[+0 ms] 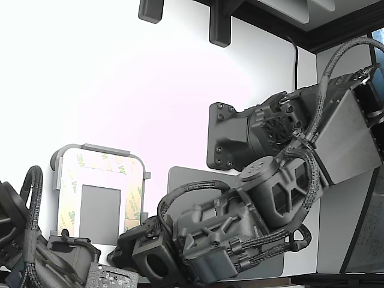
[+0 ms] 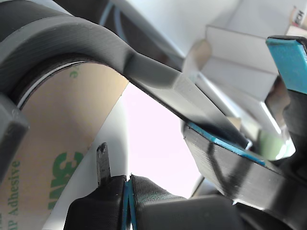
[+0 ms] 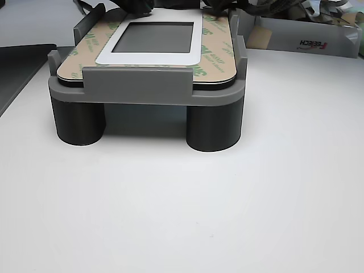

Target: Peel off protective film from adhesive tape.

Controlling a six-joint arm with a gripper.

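White tabletop; grey holder on two dark cylindrical legs carries the adhesive tape frame. Cardboard box at 2 o'clock from it. Gripper jaws nearly closed, nothing visibly pinched.

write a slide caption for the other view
Grey holder on two dark cylindrical legs carries a plate framed by tan 3M-printed protective film.

A white desk fills the other view, evenly and brightly lit, with soft shadows. A dark grey mat lies at that view's left edge, and a white cardboard box sits at the far right. In the exterior view the desk glares almost pure white, with dark fixtures along the top.
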